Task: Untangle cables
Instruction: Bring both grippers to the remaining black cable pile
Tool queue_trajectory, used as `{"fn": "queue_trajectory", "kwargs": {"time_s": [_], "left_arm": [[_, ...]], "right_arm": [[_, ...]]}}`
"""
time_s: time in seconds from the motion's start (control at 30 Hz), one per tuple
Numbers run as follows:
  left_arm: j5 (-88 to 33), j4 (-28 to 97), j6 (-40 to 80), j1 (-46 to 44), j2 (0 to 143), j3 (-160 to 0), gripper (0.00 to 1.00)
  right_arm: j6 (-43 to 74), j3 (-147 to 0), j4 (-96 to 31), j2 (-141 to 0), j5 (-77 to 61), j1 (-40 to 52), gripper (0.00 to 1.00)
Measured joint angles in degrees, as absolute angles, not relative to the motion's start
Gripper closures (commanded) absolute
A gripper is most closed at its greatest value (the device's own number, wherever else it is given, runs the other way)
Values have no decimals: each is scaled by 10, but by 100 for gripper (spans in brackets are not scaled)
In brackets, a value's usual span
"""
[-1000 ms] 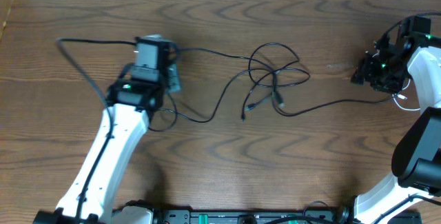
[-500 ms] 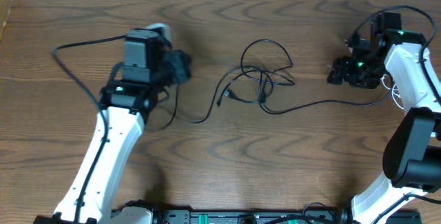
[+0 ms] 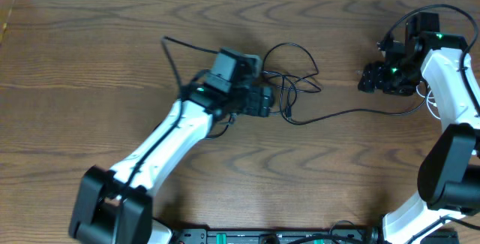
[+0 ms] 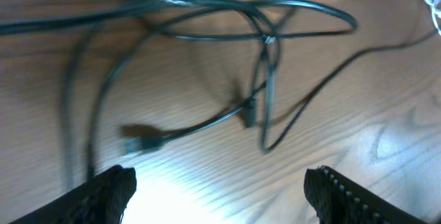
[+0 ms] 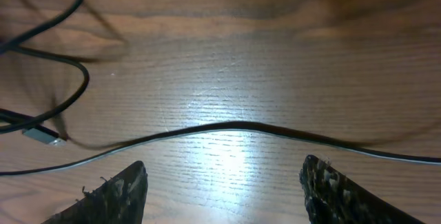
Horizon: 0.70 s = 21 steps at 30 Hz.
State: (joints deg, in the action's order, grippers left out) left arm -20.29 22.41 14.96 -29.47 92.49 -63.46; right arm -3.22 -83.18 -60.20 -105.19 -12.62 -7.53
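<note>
Several cables (image 4: pixel 267 39) tangled on table (image 3: pixel 90 34) | left pincer (image 4: pixel 220 182) wide apart, empty | right pincer (image 5: pixel 224 182) wide apart, empty

My left arm stretches diagonally toward the centre, its gripper (image 3: pixel 261 101) spread wide and holding nothing. My right arm folds back at the far right, its gripper (image 3: pixel 373 79) parted, facing down, empty.

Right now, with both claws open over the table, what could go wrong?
The left gripper hovers open over the black cable tangle; closing there might catch several strands at once and tighten it. The right gripper stands open above a single black cable; pulling it could drag the whole tangle instead.
</note>
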Motion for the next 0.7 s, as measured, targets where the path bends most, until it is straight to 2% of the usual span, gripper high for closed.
{"fn": "queue_trajectory", "kwargs": {"time_s": [0.2, 0.33, 0.4, 0.43, 0.7], "left_arm": [[-207, 154, 150, -346, 970, -635, 18], [-202, 125, 150, -370, 1003, -635, 27], [-191, 122, 151, -377, 1020, -635, 59], [-189, 122, 151, -379, 1027, -635, 92], [-166, 158, 150, -355, 999, -635, 93]], "right_arm": [[-32, -832, -608, -1043, -126, -75, 32], [-32, -832, -615, -1043, -126, -75, 32], [-32, -832, -617, -1043, -126, -75, 32], [-32, -832, -617, -1043, -126, -75, 32], [-32, -832, -617, -1043, -127, -75, 32]]}}
